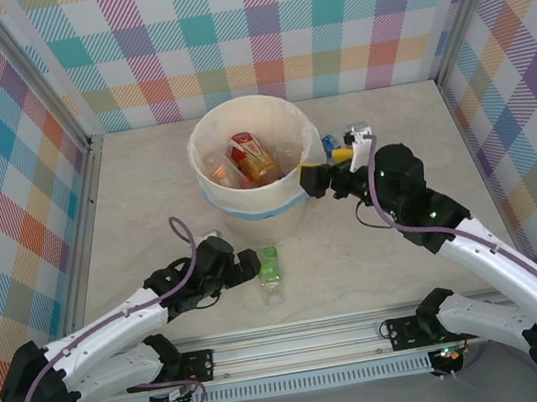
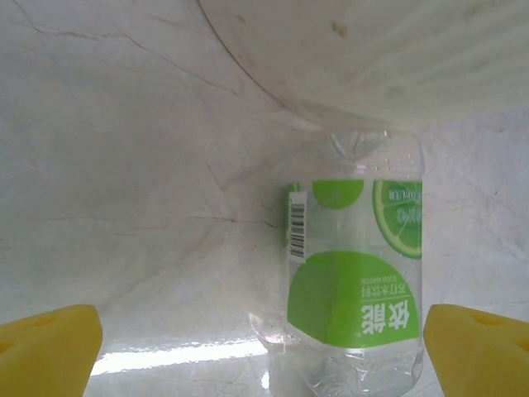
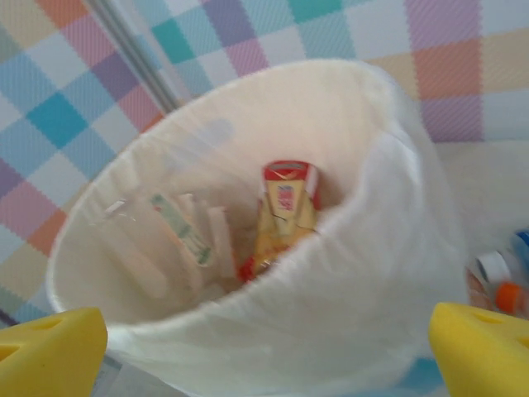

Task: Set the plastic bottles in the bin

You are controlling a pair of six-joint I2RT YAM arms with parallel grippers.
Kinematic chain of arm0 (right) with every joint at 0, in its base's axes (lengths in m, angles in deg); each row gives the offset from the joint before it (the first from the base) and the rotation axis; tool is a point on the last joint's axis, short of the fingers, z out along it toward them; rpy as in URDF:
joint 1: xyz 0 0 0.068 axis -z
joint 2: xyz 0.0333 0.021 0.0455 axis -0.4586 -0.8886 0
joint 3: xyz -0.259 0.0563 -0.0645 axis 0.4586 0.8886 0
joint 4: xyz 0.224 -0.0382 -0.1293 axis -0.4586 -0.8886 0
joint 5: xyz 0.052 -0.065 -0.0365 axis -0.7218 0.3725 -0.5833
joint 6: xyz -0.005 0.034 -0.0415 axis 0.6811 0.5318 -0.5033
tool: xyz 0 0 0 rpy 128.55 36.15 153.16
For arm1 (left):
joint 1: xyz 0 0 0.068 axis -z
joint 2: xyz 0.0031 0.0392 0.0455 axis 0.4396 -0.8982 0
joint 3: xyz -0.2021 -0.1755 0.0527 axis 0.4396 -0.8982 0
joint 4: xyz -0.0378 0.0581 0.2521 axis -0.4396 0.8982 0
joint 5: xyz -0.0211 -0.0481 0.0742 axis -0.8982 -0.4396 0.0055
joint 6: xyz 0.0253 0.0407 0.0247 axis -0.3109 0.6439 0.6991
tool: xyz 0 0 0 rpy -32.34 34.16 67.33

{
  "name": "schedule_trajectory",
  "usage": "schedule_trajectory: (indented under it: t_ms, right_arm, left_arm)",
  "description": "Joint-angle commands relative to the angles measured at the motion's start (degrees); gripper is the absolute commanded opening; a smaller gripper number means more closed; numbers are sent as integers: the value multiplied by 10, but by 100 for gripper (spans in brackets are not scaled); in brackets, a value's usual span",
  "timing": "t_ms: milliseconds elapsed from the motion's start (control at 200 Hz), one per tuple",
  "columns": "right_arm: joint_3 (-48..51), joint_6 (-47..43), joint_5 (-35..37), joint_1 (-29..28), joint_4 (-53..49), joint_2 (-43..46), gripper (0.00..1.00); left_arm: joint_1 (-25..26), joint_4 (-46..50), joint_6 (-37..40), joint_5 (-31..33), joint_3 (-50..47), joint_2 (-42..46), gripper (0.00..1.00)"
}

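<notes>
The bin [image 1: 251, 222] is standing on the desk [image 1: 136, 190], about midway across and toward the far edge. It is holding several of the plastic bottles, among them an orange and red labelled one [image 1: 253, 159] leaning against the inner wall.

A green-labelled bottle [image 1: 270, 270] is lying on the desk just in front of the bin, toward the near edge. The left hand [image 1: 249, 262] is hovering low right beside it. Its yellow pads [image 2: 45, 347] are standing wide apart and not gripping the bottle.

The right hand [image 1: 314, 179] is hanging at the bin's right rim, fingers spread and carrying nothing. More bottles [image 1: 339, 146] are waiting beyond it near the desk's far right.
</notes>
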Motion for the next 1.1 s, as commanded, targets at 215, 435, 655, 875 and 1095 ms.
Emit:
schedule_trajectory:
  t_ms: [215, 435, 655, 875, 1095]
  right_arm:
    - [40, 55, 88, -1, -6, 42, 100]
    - [39, 55, 96, -1, -13, 43, 100]
    - [40, 60, 96, -1, -20, 42, 100]
    - [42, 66, 96, -1, -23, 40, 100]
    - [41, 68, 93, -1, -27, 41, 100]
  left_arm:
    - [62, -34, 35, 35, 72, -158, 100]
    - [65, -18, 38, 34, 100, -225, 100]
    - [85, -70, 77, 17, 95, -211, 100]
    - [86, -84, 79, 11, 100, -226, 100]
    - [87, -10, 58, 44, 151, -299, 100]
